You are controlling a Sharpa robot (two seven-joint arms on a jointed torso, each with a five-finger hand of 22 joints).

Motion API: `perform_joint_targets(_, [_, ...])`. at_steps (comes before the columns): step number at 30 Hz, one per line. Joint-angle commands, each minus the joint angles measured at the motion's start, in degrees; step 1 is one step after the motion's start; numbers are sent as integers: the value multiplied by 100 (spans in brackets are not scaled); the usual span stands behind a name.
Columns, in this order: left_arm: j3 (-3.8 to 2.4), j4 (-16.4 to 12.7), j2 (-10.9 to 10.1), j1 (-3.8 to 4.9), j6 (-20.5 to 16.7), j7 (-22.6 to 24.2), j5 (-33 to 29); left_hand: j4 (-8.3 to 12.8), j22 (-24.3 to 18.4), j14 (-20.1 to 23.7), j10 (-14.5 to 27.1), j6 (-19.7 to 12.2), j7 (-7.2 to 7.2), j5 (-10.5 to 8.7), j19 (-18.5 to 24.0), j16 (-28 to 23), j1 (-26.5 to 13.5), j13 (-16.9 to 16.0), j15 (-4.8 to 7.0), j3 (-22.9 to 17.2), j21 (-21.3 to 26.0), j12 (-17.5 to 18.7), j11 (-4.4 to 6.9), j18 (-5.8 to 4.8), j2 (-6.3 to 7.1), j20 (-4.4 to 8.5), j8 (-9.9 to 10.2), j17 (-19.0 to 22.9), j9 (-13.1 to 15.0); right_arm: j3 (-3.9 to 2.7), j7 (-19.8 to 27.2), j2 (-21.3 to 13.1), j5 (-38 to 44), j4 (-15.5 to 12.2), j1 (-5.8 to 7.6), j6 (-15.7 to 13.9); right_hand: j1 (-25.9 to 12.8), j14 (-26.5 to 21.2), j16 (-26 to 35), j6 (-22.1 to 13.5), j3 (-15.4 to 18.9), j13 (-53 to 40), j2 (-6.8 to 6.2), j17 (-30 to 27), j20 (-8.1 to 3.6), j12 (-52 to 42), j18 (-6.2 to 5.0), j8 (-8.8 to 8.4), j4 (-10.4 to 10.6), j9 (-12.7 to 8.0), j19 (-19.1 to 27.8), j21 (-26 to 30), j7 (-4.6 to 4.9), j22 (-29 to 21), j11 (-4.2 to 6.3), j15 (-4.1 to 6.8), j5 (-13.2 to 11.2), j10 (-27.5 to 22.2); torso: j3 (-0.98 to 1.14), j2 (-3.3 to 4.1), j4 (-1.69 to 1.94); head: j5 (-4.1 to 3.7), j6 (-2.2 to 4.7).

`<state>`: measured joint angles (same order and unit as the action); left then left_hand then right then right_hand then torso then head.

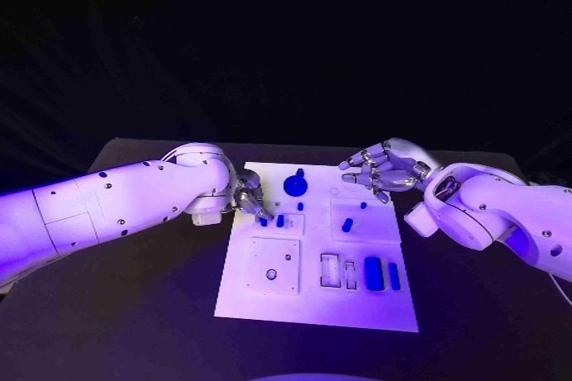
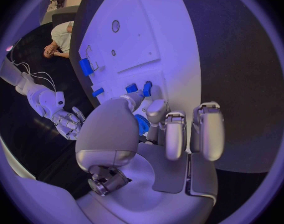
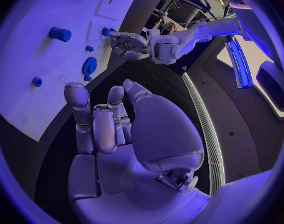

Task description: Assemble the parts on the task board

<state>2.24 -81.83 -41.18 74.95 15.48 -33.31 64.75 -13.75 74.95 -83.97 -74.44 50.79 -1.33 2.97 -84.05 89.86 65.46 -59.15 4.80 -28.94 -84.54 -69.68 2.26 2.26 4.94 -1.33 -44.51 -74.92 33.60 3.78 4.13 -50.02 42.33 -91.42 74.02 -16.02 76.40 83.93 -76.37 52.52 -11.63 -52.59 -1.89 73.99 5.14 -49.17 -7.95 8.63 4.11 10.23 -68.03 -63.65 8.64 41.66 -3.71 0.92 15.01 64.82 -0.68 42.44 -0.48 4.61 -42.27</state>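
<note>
We've got the white board (image 1: 320,302) sitting in the middle of the frame on the black table (image 1: 143,315), running from about centre down toward the bottom.

Left hand (image 1: 247,196) comes in from the left and is parked at the board's upper left edge, fingers down right by two small blue parts (image 1: 270,221). In the left wrist view the thumb and a finger look close to a blue piece (image 2: 142,125), but we'd say it's not holding that part, with the other fingers hanging straight beside it.

Right hand (image 1: 379,171) is at the board's upper right corner, above the surface, fingers apart and a bit curled, nothing in it. The right wrist view backs that up: the fingers (image 3: 86,119) are empty over the board's edge.

The rest of the blue bits, in the head view:
- a round disc part (image 1: 296,183) near the top centre of the board
- a small peg (image 1: 347,226) right of centre
- a tiny one (image 1: 364,205) just above that
- two long pieces (image 1: 380,273) side by side in the lower right, next to a pair of pale rectangular slots (image 1: 339,271)

There's also a square plate (image 1: 274,266) with a hole on the lower left of the board.
</note>
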Motion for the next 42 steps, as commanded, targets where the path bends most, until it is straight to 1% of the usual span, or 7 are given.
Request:
perform_joint_targets(1, [1,-20,17,-9,-71,97,8,-48,1039,-603,-63,48,-9,20,-377,14,-85,-31,57,7,-45,-47,5,-88,10,33,-24,-1508,14,0,19,-1,20,-9,-4,91,-1,202,12,-29,16,8,50,-4,9,-7,-67,39,21,3,-6,24,29,-5,3,-14,34,-12,1,-3,3,-11,-7])
perform_joint_targets(17, [0,34,8,-9,32,35,9,-217,1099,-603,-137,161,8,12,-402,14,-501,-111,68,395,-97,-98,17,-103,161,48,-24,-1508,60,0,66,-26,-11,-6,-4,119,-111,191,48,-55,92,41,17,-35,15,4,-76,38,103,-1,15,81,34,-78,-7,-22,71,-27,-3,-5,6,-17,-2])
perform_joint_targets(20, [0,39,3,-9,80,9,11,-240,1108,-603,-148,181,9,11,-406,14,-558,-125,69,526,-104,-105,17,-106,180,47,-15,-1508,68,0,69,-25,-13,-3,-4,112,-144,189,55,-61,140,51,36,-36,18,-7,-77,48,146,2,10,101,28,-91,-6,-23,-130,-27,-3,-2,6,-18,-3])
perform_joint_targets(26, [-4,27,-23,-9,62,-26,35,-255,1105,-603,-153,205,11,13,-403,14,-619,-123,68,747,-96,-98,20,-104,203,49,0,-1508,80,0,72,-26,-17,2,-4,106,-148,191,55,-67,183,48,50,-29,18,-29,-76,58,168,4,-2,110,26,-92,-5,-22,-260,-21,-6,-3,8,-17,-6])
perform_joint_targets(29, [-13,16,-41,-8,-38,-23,46,-260,1085,-603,-144,202,9,11,-392,14,-638,-114,69,855,-70,-87,18,-97,223,49,10,-1508,86,0,71,-24,-19,6,-4,109,-145,193,55,-72,215,48,57,-26,17,-42,-76,65,177,6,-7,119,24,-99,-4,-22,-356,-19,-9,-3,3,5,-14])
perform_joint_targets(35, [-26,-4,-60,-8,-375,46,52,-282,1006,-603,-82,177,0,11,-351,14,-747,-27,65,1174,28,-13,9,-72,225,47,44,-1508,97,0,72,-16,-21,12,-4,109,-145,193,56,-73,222,47,59,-27,17,-45,-77,66,179,6,-8,121,24,-100,-4,-22,-370,-18,-12,3,6,-39,-15])
perform_joint_targets(42, [-54,-46,-105,-2,-1100,269,-91,-295,809,-603,126,24,-58,13,-249,14,-902,203,43,1662,276,185,-33,-12,162,30,146,-1508,95,0,66,-9,-21,21,-6,104,-143,192,60,-75,228,51,62,-30,17,-43,-78,67,181,7,-6,127,24,-108,-4,-22,-382,-21,-12,-3,10,-64,-7])
